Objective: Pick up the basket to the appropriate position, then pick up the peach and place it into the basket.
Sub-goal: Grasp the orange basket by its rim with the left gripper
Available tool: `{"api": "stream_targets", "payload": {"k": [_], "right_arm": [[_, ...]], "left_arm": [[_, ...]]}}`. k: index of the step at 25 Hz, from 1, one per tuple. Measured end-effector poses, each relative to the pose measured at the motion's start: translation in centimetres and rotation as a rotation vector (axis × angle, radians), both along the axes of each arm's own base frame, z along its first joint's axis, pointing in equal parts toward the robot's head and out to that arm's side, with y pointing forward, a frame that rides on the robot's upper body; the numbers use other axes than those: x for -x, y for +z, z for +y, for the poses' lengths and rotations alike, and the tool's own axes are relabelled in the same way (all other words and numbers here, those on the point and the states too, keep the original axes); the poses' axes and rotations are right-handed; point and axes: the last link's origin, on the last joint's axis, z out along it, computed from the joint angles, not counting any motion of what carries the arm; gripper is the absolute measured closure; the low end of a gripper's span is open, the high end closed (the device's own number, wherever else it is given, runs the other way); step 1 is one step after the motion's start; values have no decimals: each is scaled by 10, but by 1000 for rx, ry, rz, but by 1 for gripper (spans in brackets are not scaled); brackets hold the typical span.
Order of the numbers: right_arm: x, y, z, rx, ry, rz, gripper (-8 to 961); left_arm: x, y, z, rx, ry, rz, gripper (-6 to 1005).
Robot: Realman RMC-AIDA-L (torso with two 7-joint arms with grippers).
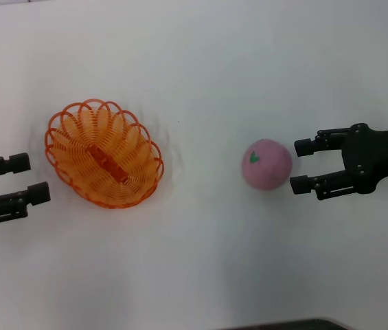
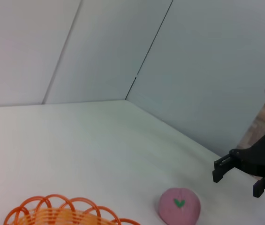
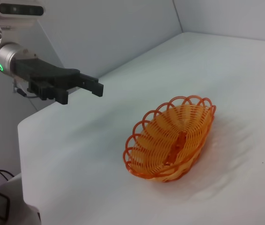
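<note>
The orange wire-loop basket [image 1: 104,153] sits on the white table left of centre; it also shows in the right wrist view [image 3: 172,138], and its rim shows in the left wrist view [image 2: 57,213]. The pink peach [image 1: 266,164] lies right of centre, also in the left wrist view [image 2: 179,206]. My left gripper [image 1: 33,178] is open, just left of the basket and apart from it; it also shows in the right wrist view [image 3: 83,91]. My right gripper [image 1: 301,166] is open, its fingertips just right of the peach; it also shows in the left wrist view [image 2: 238,179].
The white table [image 1: 200,75] fills the head view. Its near edge shows at the bottom right [image 1: 303,323]. Grey walls [image 2: 207,65] rise behind the table.
</note>
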Motion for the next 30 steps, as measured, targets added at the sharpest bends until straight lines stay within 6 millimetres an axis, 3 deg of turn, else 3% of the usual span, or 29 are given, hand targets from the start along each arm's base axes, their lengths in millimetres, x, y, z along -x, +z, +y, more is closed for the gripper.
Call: {"api": "stream_targets", "payload": {"k": [19,30], "right_arm": [[-1,0,-1,-1,-5,1,95],[-1,1,-1,-3,-6,1,95]], "left_arm": [[-5,3,3,-16,-13,-22,159],[-19,14,25,-85,-8,2,151]]}}
